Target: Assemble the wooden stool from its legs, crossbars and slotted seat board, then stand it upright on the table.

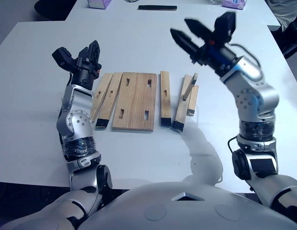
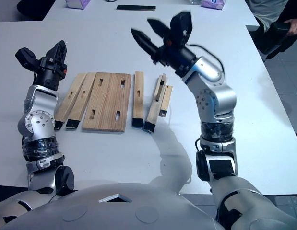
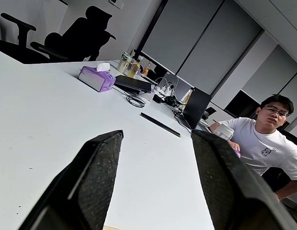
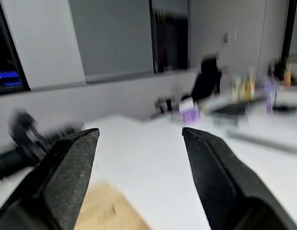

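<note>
Seat board: the seat board (image 1: pixel 134 101) lies flat in the middle of the table (image 1: pixel 38 124), its four slots facing up.
Legs to the left: the left legs (image 1: pixel 101 98) are two, side by side just left of the board, with dark ends toward the near side.
Legs to the right: the middle leg (image 1: pixel 165 98) lies just right of the board. The right leg (image 1: pixel 180 106) lies a little farther right, slanted.
Crossbars: the crossbars (image 1: pixel 192 99) are two short pieces by the right leg. One is just beside it and the other stands up out of it.
Left hand: the left gripper (image 3: pixel 158 143) is held above the table at the left end of the row, fingers part open and holding nothing.
Right hand: the right gripper (image 4: pixel 141 136) is raised high over the far right of the row, fingers apart and holding nothing.
Head views: they take in the whole row of parts, all apart from both grippers.
Left wrist view: it looks past the fingers to the far table (image 3: pixel 138 103), with a tissue box (image 3: pixel 96 79), a black strip (image 3: pixel 160 124) and a laptop (image 3: pixel 196 108).
Right wrist view: it catches a corner of the seat board low between the fingers.
Open room: bare tabletop runs wide on the near side, left of the left legs and right of the crossbars.
Edges: the far edge lies well beyond the parts, with the far table right up against it. The right edge is near the right arm.
</note>
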You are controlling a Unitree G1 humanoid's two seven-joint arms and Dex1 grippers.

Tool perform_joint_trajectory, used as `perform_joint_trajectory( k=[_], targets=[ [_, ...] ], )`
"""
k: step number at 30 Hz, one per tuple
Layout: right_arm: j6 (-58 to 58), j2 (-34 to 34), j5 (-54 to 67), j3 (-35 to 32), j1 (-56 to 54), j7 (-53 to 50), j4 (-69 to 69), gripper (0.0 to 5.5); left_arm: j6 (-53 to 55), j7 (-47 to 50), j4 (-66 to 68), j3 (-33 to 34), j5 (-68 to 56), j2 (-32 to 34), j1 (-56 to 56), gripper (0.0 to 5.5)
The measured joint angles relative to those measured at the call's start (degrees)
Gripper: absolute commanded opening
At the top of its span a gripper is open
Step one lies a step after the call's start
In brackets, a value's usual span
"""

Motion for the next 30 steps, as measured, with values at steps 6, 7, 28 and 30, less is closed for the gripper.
perform_joint_trajectory(
  k=[6,7,28,30],
  targets=[
    [1.72,-12.47,-2.19,11.08,16.8,12.62,-8.02,3.19,-0.12,0.1,-0.13,0.25,0.11,-0.05,0.78,2.62],
    [1.44,-14.23,-3.31,12.25,18.88,13.93,-8.0,3.19,-0.13,0.16,-0.28,0.42,0.12,-0.05,1.06,2.62],
    [0.78,-20.01,-12.09,18.98,28.9,14.7,-7.36,3.19,-0.13,0.38,-1.32,0.44,1.2,-0.07,2.84,2.62],
    [0.64,-20.03,-12.31,19.06,28.49,15.09,-6.98,3.19,-0.13,0.38,-1.32,0.43,1.2,-0.08,2.85,2.62]
  ],
)
